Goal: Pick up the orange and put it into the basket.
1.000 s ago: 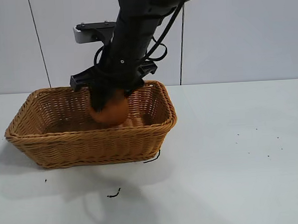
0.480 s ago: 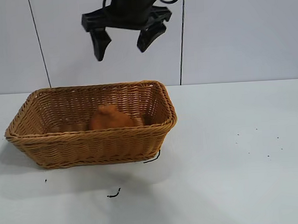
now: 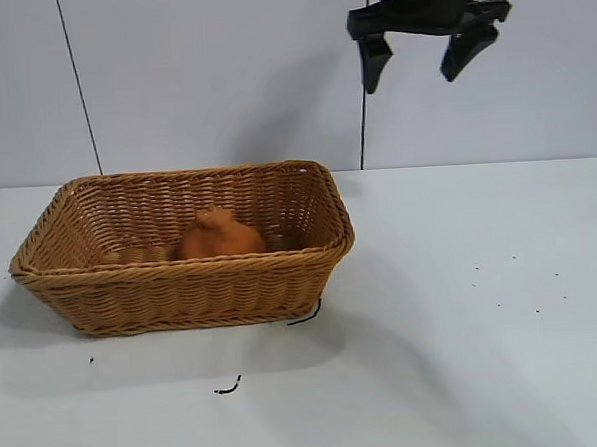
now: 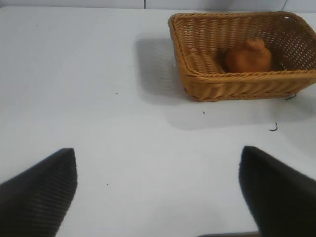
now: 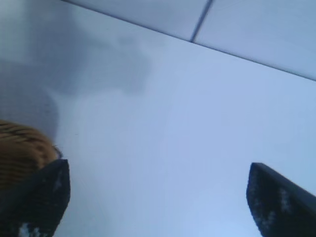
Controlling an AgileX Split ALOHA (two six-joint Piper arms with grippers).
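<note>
Wicker basket [image 3: 182, 290] around orange [image 3: 219, 236]

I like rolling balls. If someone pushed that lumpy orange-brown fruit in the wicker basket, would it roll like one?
Probably not smoothly. The dull orange-brown, rough-skinned orange has a bulging neck on top, so it would likely wobble rather than roll straight. Its matte skin looks grippy, not slippery. The tan woven wicker basket walls surround it, so it should stop quickly.

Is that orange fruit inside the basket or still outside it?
Inside. The orange sits within the wicker basket, its walls around it. The right gripper hangs open and empty, high to the basket's right.
</note>
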